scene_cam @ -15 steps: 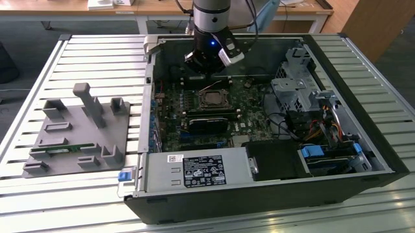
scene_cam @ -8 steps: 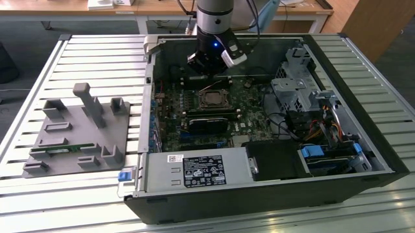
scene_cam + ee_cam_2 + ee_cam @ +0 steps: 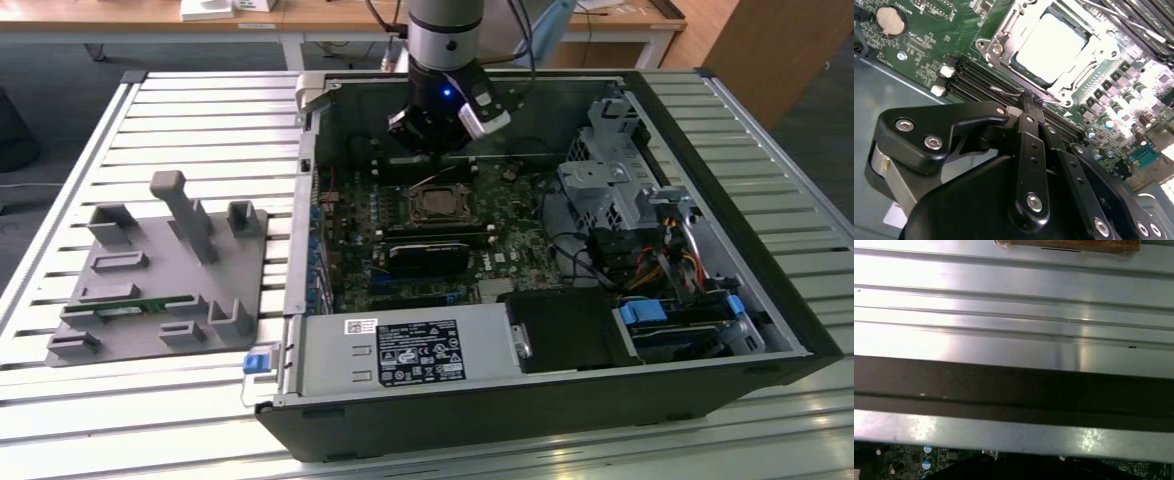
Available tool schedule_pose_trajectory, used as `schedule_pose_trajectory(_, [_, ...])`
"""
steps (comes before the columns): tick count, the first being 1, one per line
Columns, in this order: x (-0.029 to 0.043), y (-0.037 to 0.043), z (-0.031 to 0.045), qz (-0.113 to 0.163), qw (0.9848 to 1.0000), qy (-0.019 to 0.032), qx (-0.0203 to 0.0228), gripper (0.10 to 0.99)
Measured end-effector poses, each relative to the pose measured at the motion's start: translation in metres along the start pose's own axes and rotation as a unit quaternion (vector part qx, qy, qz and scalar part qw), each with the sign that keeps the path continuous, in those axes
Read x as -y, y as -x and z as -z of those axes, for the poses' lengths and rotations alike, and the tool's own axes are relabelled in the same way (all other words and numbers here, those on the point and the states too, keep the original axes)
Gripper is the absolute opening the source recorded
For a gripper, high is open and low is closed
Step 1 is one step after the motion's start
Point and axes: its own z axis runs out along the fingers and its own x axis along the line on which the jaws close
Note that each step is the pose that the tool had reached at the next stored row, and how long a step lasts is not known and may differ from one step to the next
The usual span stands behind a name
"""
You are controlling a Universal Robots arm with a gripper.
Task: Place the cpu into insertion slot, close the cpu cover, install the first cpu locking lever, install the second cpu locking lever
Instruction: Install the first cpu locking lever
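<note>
In the exterior view my gripper [image 3: 430, 148] hangs inside the open computer case, over the far part of the motherboard just beyond the insertion slot [image 3: 438, 190]. The second wrist view shows the silvery cpu [image 3: 1054, 42] lying flat in the slot, with the silver cpu cover [image 3: 1004, 35] framing it. My gripper [image 3: 1030, 97] is shut, its black fingers pressed together with nothing visible between them. Their tips sit right at a thin wire locking lever [image 3: 1004, 91] beside the socket's corner; I cannot tell if they touch it.
Long black memory slots [image 3: 979, 75] run between gripper and socket. A grey fixture plate [image 3: 154, 270] holding a green memory stick [image 3: 134, 307] lies on the slatted table at the exterior view's left. Power supply [image 3: 400, 350] and drive cage [image 3: 614, 190] crowd the case. The black case wall [image 3: 1014, 390] is close.
</note>
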Motion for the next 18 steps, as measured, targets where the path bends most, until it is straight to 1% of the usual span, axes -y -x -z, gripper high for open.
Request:
schedule_pose_trajectory(10, [-0.0007, 0.0112, -0.0057, 0.0, 1.0, -0.0001, 0.0, 0.106])
schedule_pose_trajectory(18, [-0.0008, 0.0149, -0.0119, 0.0, 1.0, -0.0002, -0.0001, 0.106])
